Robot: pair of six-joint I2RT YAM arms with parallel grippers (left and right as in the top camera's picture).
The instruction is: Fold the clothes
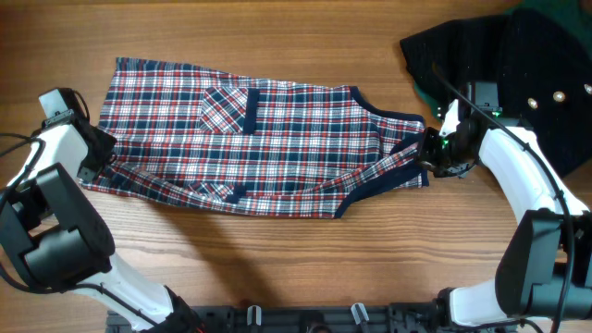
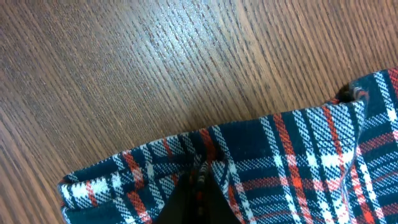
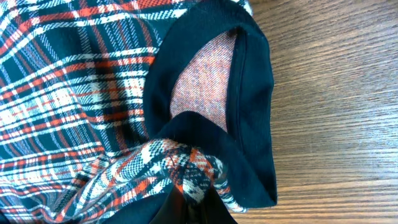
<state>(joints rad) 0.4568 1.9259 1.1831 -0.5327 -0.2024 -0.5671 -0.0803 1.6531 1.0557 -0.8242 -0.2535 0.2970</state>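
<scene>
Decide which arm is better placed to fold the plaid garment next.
Probably right: the right claw pinches the narrow shoulder end of the garment, easy to carry over; the left claw holds the wide hem.

The left arm (image 1: 55,148), at nine o'clock, and the right arm (image 1: 518,171), at three o'clock, share one build: smooth white links between bulky black joint housings. Thin black cables (image 1: 18,162) loop beside each. The left hand (image 1: 97,155) and right hand (image 1: 431,155) are black. A small green light (image 1: 445,143) glows at the right wrist.
</scene>
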